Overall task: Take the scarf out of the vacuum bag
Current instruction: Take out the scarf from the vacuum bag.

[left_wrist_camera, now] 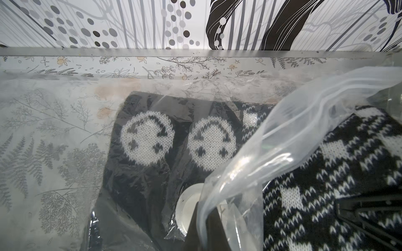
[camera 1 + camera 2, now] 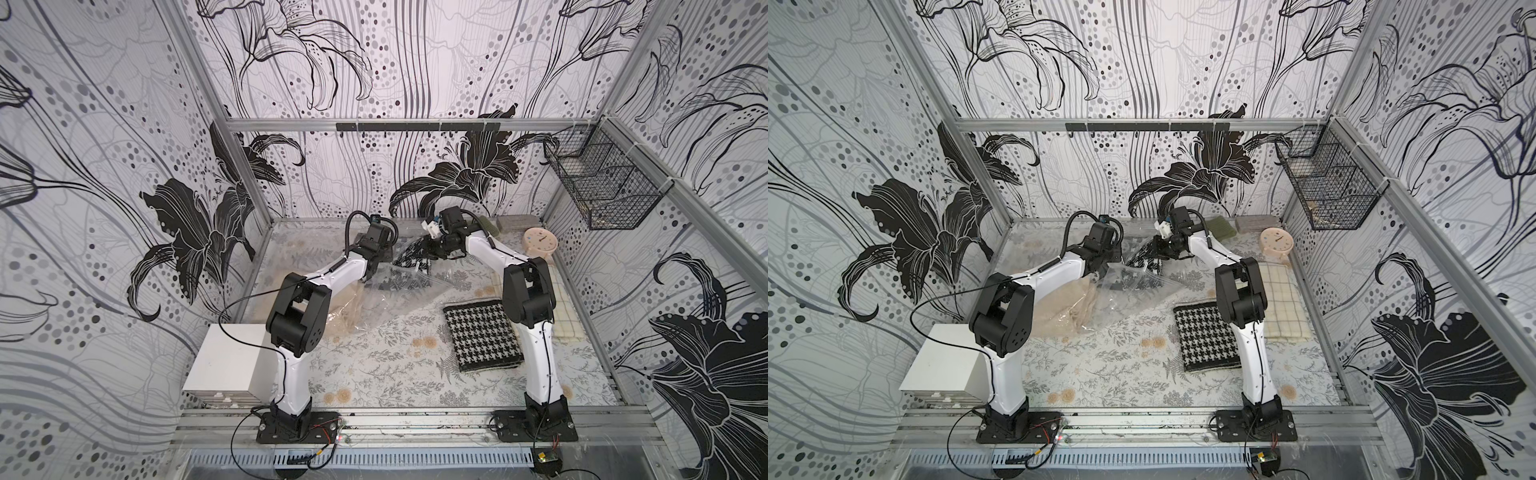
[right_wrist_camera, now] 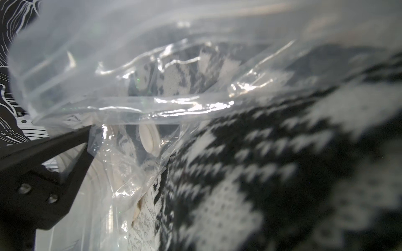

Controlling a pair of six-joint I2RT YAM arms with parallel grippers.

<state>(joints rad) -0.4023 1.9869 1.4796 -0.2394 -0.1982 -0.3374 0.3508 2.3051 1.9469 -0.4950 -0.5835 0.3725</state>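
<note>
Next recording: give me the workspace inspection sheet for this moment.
Surface: floral-print table cover.
Job's things: vacuum bag open at back centre; black-and-white scarf partly out of its mouth.
Clutter: folded houndstooth cloth, cream checked cloth, bagged beige textile, pink clock, white box.
Grippers: left gripper shut on the vacuum bag's edge; right gripper shut, apparently on the scarf.
Cables: black cable looping off the left arm; loose wires up front.
Surroundings: patterned walls; wire basket on the right wall.
</note>
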